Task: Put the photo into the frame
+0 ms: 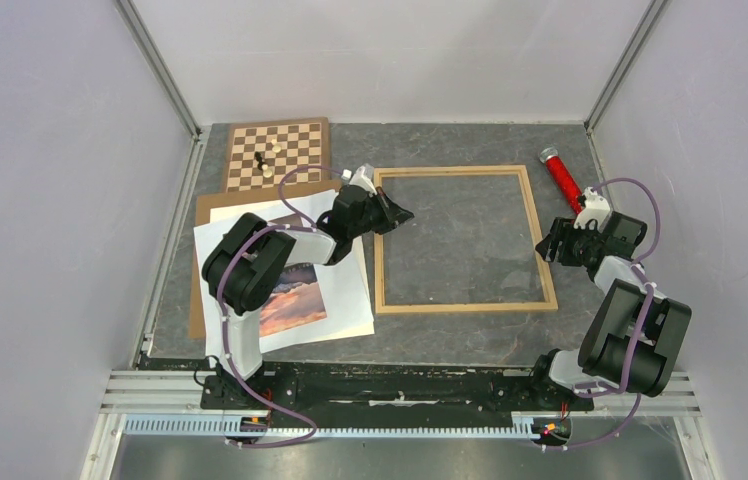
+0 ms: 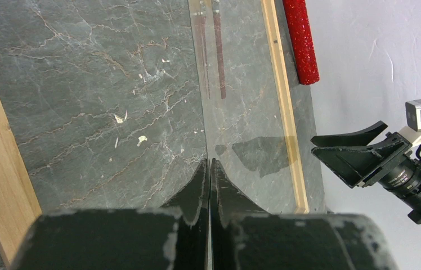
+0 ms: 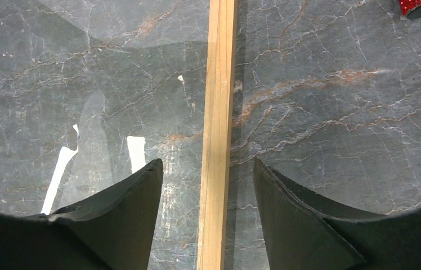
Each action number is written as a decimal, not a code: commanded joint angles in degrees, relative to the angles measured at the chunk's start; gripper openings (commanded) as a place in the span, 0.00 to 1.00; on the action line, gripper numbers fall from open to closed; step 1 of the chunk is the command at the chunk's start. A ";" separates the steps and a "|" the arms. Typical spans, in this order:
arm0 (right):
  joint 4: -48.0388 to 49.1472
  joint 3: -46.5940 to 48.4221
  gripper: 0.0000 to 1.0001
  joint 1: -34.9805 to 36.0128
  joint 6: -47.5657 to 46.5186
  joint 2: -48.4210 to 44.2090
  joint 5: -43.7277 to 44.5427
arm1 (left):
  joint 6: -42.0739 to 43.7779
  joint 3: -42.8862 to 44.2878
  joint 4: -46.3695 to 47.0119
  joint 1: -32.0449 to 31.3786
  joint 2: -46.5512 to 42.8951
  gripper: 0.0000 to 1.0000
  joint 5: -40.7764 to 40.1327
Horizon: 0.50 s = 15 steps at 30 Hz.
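Observation:
The light wooden frame (image 1: 465,305) lies flat on the grey table, with a clear pane (image 1: 470,250) over its opening. My left gripper (image 1: 405,213) is at the frame's left rail, shut on that pane's edge (image 2: 206,101); the pane runs edge-on away from the fingertips (image 2: 209,160). My right gripper (image 1: 547,250) hangs open over the right rail (image 3: 219,84), one finger on each side and neither touching. The sunset photo (image 1: 290,300) lies on white sheets to the left of the frame, partly hidden by my left arm.
A chessboard (image 1: 278,152) with a few pieces sits at the back left. A red glitter tube (image 1: 562,180) lies just right of the frame. White sheets (image 1: 345,300) rest on a brown backing board (image 1: 212,210). Walls close in on three sides.

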 commanded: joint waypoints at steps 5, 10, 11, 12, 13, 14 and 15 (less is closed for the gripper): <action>1.47 0.02 0.63 -0.27 -1.20 -0.44 -1.14 | 3.66 2.61 0.31 -0.35 -1.46 0.02 1.35; 1.51 0.02 0.63 -0.27 -1.26 -0.30 -1.13 | 4.55 3.32 -0.57 -0.36 -1.65 0.02 1.78; 1.51 -0.05 0.63 -0.27 -1.26 -0.31 -1.12 | 4.63 3.47 -0.76 -0.34 -1.58 0.02 1.80; 1.51 -0.02 0.63 -0.27 -1.26 -0.23 -1.06 | 4.76 3.58 -0.89 -0.36 -1.53 0.02 1.86; 1.47 0.01 0.63 -0.27 -1.22 -0.23 -1.04 | 4.94 3.67 -1.08 -0.40 -1.54 0.02 1.87; 1.45 0.03 0.63 -0.27 -1.26 -0.23 -1.04 | 5.12 3.75 -1.19 -0.37 -1.53 0.02 1.99; 1.49 -0.01 0.63 -0.22 -1.30 -0.25 -1.04 | 5.20 3.80 -1.29 -0.39 -1.56 0.02 2.04</action>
